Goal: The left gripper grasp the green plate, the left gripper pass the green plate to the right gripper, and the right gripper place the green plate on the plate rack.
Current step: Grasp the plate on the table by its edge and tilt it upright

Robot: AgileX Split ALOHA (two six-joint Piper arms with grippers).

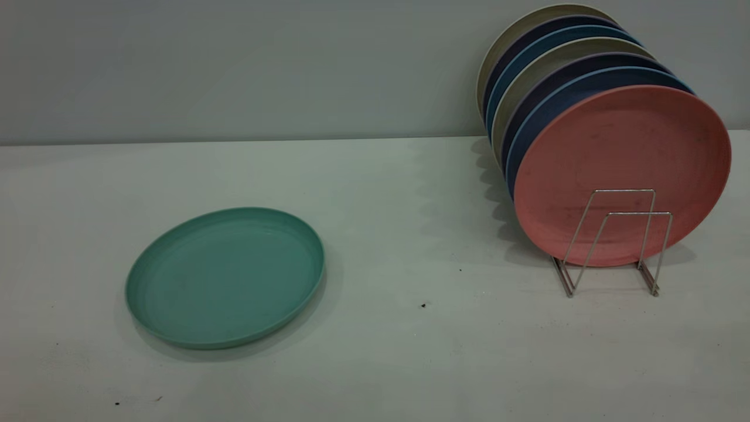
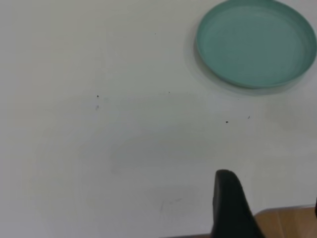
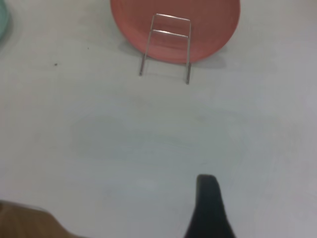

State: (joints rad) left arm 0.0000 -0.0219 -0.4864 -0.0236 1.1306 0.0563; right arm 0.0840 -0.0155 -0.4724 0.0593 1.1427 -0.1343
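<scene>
1. Green plate (image 1: 225,276) lies flat, rim up, on the white table (image 1: 398,328) at exterior-view left, touching nothing.
2. Left gripper (image 2: 233,208): one black finger visible in its wrist view, well apart from the plate; part open.
3. Plate rack (image 1: 612,243) stands at right, pink plate (image 1: 621,170) foremost, blue plates (image 1: 562,88) behind.
4. Right gripper (image 3: 209,208): one finger visible, away from the rack; state cannot be told.

I see the green plate (image 1: 225,276) in a plain matte teal, on a white table (image 1: 375,363) with small dark specks. In the silver wire plate rack (image 1: 615,240) the front plate (image 1: 622,173) is salmon-pink; behind it blue, dark purple and cream rims alternate.
</scene>
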